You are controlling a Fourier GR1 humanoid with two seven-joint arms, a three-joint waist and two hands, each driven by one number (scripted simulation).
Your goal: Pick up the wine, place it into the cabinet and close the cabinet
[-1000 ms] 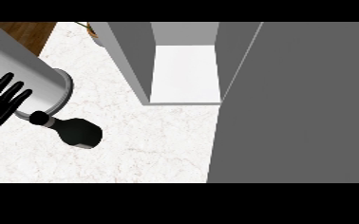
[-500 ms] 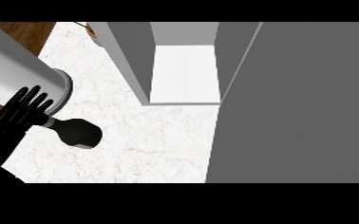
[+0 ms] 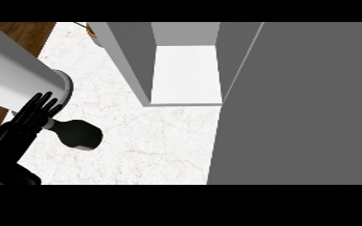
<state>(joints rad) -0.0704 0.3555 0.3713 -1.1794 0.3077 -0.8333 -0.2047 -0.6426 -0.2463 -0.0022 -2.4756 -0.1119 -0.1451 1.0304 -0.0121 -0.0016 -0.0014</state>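
Dark wine sits on the marbled tabletop, left of the open cabinet. The left robot hand is at its neck, fingers spread apart and holding nothing. I'd curl them round the bottle's body before lifting.

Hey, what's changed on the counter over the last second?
The left hand moved right and down in the view to the wine, its straight fingers now at the neck, not curled round it. The wine and the open cabinet stayed put.
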